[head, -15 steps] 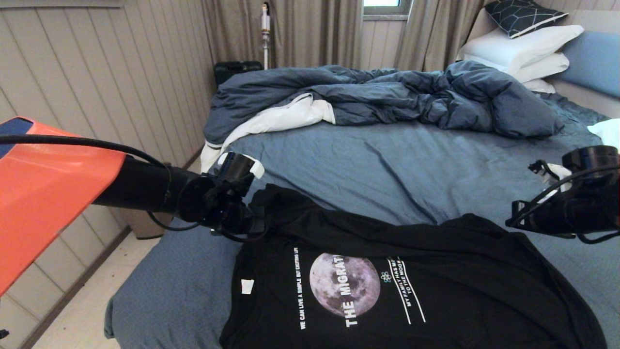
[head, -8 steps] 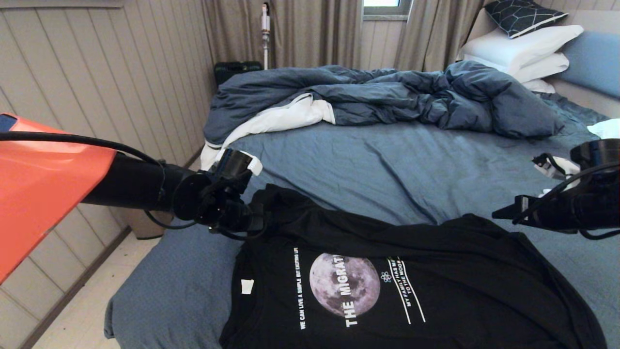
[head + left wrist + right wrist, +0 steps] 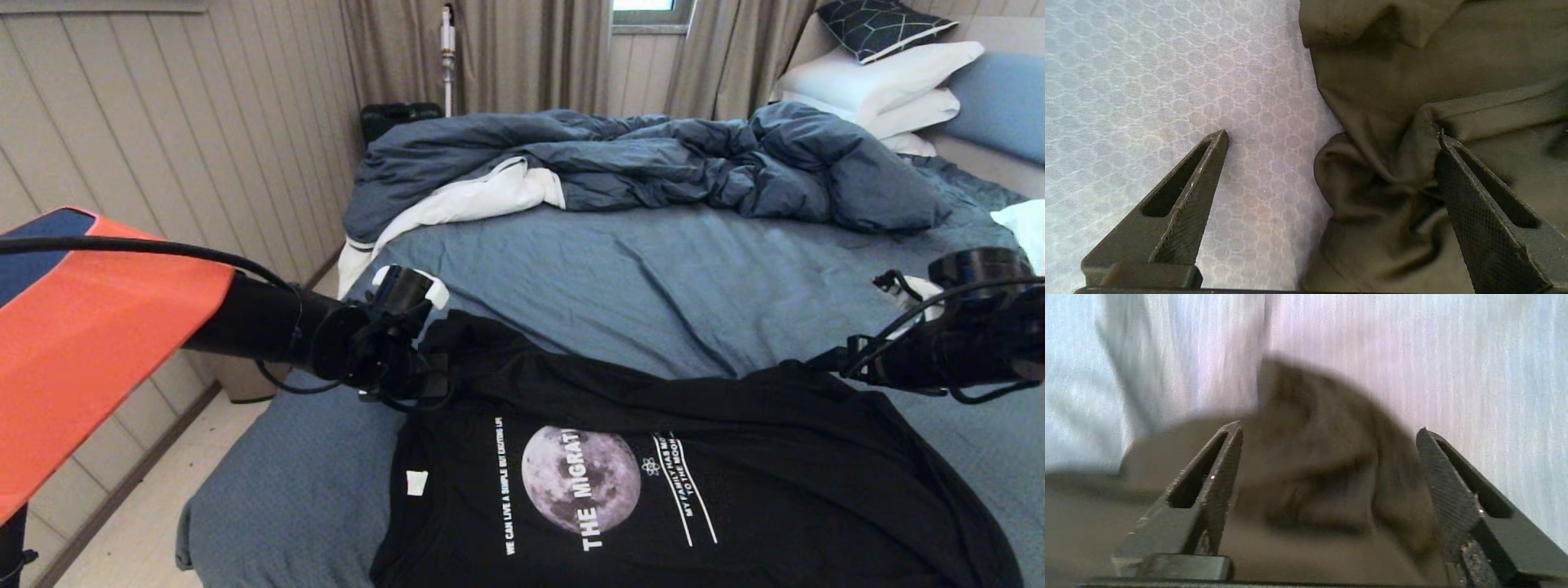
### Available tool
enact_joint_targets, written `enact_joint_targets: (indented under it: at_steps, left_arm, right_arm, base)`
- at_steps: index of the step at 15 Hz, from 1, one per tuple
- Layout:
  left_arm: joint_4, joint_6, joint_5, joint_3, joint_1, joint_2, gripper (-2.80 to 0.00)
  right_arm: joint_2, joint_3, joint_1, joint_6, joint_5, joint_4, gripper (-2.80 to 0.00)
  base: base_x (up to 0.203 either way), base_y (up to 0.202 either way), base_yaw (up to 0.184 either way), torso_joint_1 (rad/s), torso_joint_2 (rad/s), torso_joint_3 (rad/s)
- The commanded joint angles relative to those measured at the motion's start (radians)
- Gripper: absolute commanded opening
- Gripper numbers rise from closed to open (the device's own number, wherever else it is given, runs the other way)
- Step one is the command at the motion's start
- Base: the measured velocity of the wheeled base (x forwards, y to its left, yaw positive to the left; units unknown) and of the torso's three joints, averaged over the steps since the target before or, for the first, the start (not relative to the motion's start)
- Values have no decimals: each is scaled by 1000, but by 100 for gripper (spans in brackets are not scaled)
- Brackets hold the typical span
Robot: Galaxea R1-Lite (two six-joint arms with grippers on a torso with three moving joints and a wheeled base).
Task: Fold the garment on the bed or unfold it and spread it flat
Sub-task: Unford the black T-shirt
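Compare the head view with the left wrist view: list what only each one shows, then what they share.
Head view only: the T-shirt's moon print, the duvet, the pillows, the right gripper at the shirt's far edge. Left wrist view only: the left gripper open over a bunched fold. Both: the black T-shirt on the bed.

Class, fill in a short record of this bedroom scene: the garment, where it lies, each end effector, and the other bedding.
garment: thin black T-shirt with grey moon print, print side up, far part folded over
support: wide bed with slate-blue sheet
left end effector: open, straddling the shirt's bunched left edge, one finger over the sheet
right end effector: open, above a raised bump of shirt cloth at the right edge
other bedding: rumpled dark blue duvet beyond the shirt; white pillows at far right
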Motion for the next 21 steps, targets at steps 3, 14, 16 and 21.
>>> enact_joint_targets:
  at_steps: [3, 14, 16, 21]
  left_arm:
    - [1, -8, 0, 0, -2, 20, 0]
    - [7, -17, 0, 8, -46, 23, -280]
    - [6, -19, -2, 8, -52, 26, -280]
    - [-18, -18, -3, -3, -54, 17, -280]
  right_arm:
    - [61, 0, 3, 0, 2, -38, 0]
    - [136, -39, 24, -11, -35, -49, -280]
    - [134, -40, 24, -12, -35, -51, -280]
    - [124, -36, 29, -3, -42, -98, -280]
  base:
    - [0, 0, 0, 0, 0, 0]
    - [0, 0, 0, 0, 0, 0]
    - [0, 0, 0, 0, 0, 0]
    - [0, 0, 0, 0, 0, 0]
